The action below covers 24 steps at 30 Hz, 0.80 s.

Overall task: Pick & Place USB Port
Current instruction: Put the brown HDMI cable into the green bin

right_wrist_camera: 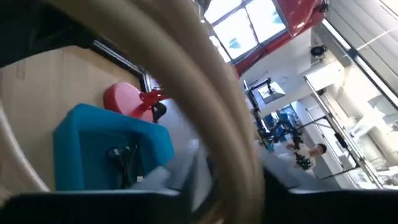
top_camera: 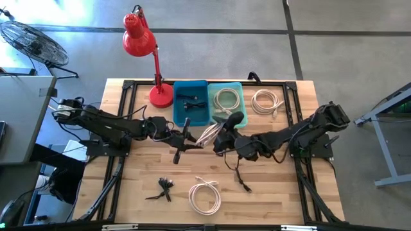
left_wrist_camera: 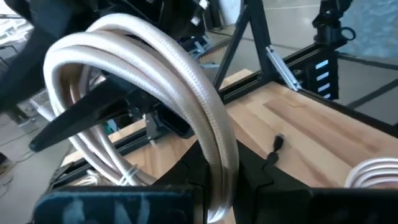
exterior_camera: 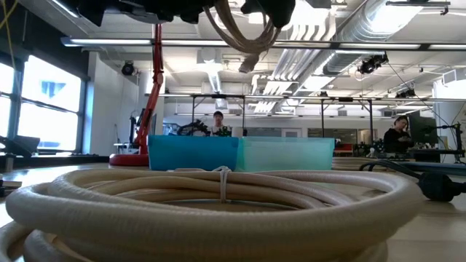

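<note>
A coiled cream-white USB cable (top_camera: pixel 209 133) hangs in the air at the middle of the high view, just below the two bins, held between both arms. The left gripper (top_camera: pixel 186 131) comes in from the left with its jaws closed on the coil; the left wrist view shows the loops running right through them. The right gripper (top_camera: pixel 221 138) meets the same coil from the right, but whether its jaws are clamped on the cable or standing loose around it I cannot tell.

The bundle looks light and soft: its loops sag and will swing, so a hold across several strands near the tie would likely keep it together better than pinching one loop. The smooth jacket may slip.

Above it sit the dark blue plastic bin (top_camera: pixel 191 101) and the pale teal plastic bin (top_camera: pixel 226 97), the latter already holding a white coil. Other cables lie on the wooden bench (top_camera: pixel 282 186).
</note>
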Motion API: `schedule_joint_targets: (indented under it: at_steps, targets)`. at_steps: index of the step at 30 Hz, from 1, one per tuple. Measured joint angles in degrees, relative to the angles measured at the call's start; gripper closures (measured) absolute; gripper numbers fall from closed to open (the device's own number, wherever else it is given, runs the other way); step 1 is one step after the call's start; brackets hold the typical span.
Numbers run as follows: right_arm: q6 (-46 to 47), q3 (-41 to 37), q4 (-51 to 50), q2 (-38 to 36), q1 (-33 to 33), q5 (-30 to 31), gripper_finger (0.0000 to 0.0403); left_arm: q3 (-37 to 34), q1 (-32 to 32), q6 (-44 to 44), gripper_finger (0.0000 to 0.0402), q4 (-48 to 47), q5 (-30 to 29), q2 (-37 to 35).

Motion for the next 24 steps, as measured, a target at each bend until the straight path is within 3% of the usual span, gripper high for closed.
schedule_joint_targets:
  at_steps: [3, 5, 11, 17, 24]
  targets:
    - [-0.94, 0.01, 0.62, 0.01, 0.03, 0.18, 0.0372, 0.05, 0.07, 0.2, 0.0373, -1.13, 0.02, 0.0]
    - [-1.85, 0.04, 1.11, 0.0, 0.05, 0.56, 0.0377, 0.02, 0.07, 0.12, 0.036, -1.56, -0.01, -0.01]
    - [-7.84, 0.0, 1.25, 0.02, 0.73, 6.37, 0.0378, 0.02, 0.09, -1.78, 0.0262, -3.32, -3.42, 0.0]
    - [-14.57, 0.0, 0.97, -0.02, 4.15, 17.98, 0.0378, -0.04, 0.04, -0.1, 0.021, -12.41, -19.0, 0.0]
    - [-10.37, 0.0, -1.94, -1.57, 6.66, 19.4, 0.0378, -0.04, 0.04, 1.35, 0.0202, -21.22, -41.46, 0.0]
